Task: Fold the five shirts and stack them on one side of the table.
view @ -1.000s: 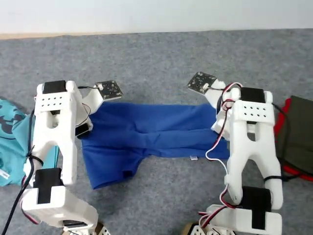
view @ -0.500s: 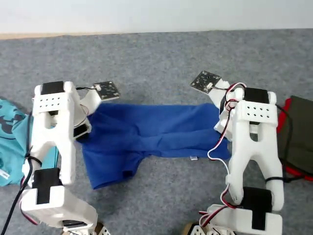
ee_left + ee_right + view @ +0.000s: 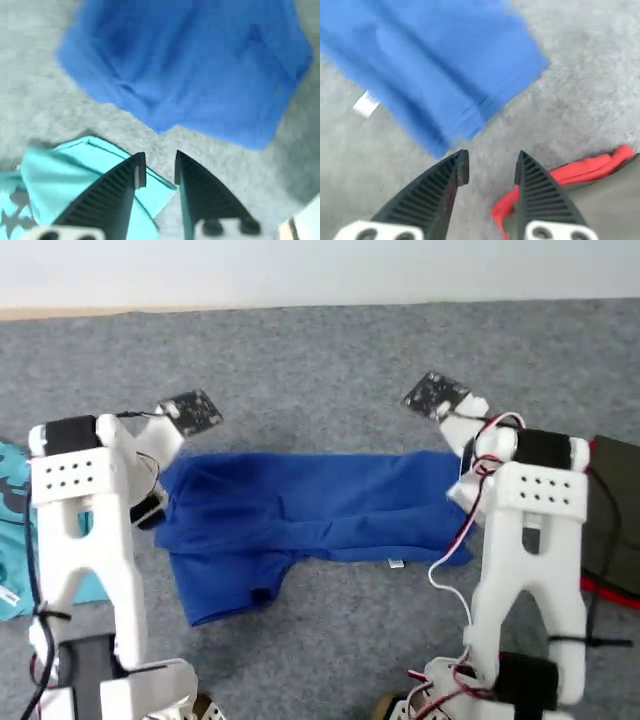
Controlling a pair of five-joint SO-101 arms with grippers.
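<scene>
A blue shirt point(image 3: 310, 512) lies folded into a long band across the middle of the grey table, with one sleeve part sticking out toward the front left. My left gripper point(image 3: 156, 165) hovers open and empty over the table just off the blue shirt's point(image 3: 190, 75) left end, above the edge of a teal shirt point(image 3: 65, 190). My right gripper point(image 3: 491, 167) hangs open and empty just past the right end of the blue shirt point(image 3: 430, 65), near a red shirt point(image 3: 570, 175). A white tag point(image 3: 366, 103) pokes from the blue hem.
The teal shirt point(image 3: 15, 540) lies at the table's left edge. A dark shirt on top of the red one point(image 3: 610, 530) sits at the right edge. Grey carpet-like table point(image 3: 320, 370) stretches beyond the blue shirt to the far edge.
Both arms have risen and drawn apart: the left one shifted left, the right one shifted right, off the ends of the blue shirt. The shirt stays flat.
</scene>
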